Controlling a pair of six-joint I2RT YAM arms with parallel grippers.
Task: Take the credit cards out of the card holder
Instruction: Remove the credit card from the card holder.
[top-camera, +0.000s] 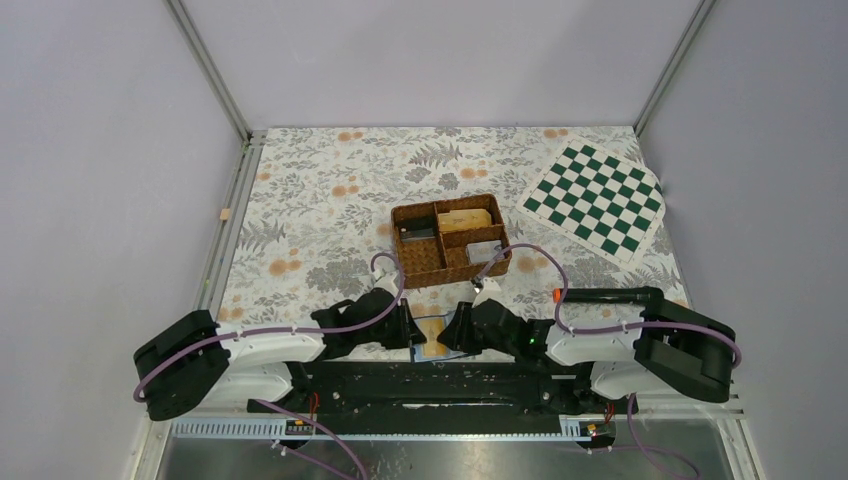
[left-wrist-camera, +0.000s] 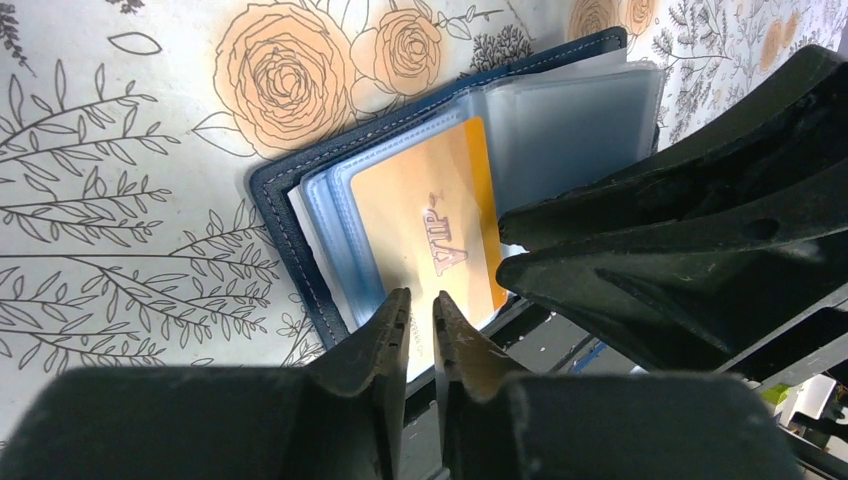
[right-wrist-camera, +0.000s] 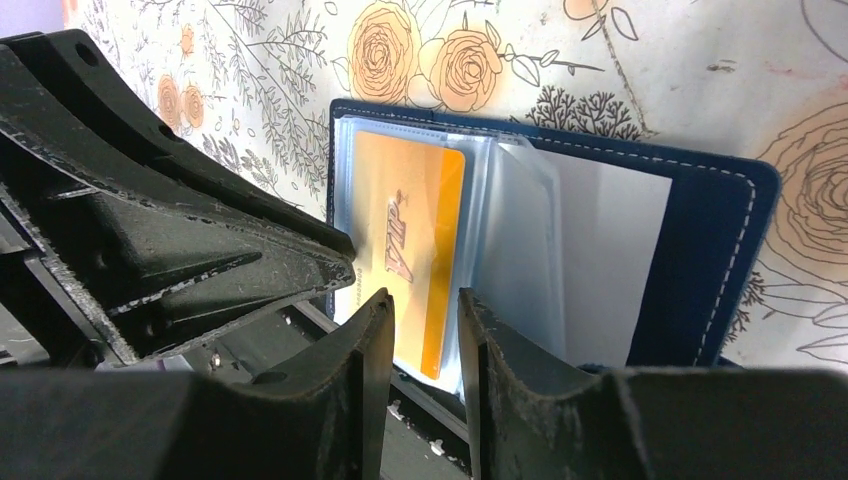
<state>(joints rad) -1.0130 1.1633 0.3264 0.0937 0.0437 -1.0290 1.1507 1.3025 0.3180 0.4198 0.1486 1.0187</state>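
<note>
The card holder (top-camera: 430, 337) lies open at the table's near edge, navy outside (right-wrist-camera: 705, 250), with clear sleeves inside. An orange VIP credit card (left-wrist-camera: 430, 220) sits in the top sleeve, and its near end juts over the dark frame rail. My left gripper (left-wrist-camera: 421, 296) hangs over that near end with its jaws a narrow slit apart and nothing pinched. My right gripper (right-wrist-camera: 425, 296) stands open wider, and the orange edge of the card (right-wrist-camera: 410, 220) and its sleeve show in the gap. The two grippers nearly touch, left (top-camera: 412, 335) and right (top-camera: 447, 333).
A brown wicker tray (top-camera: 405, 262) with several compartments stands just beyond the grippers. A green and white chessboard (top-camera: 595, 200) lies at the back right. The floral cloth (top-camera: 300, 200) covers the table. A dark metal rail (top-camera: 430, 372) runs along the near edge under the holder.
</note>
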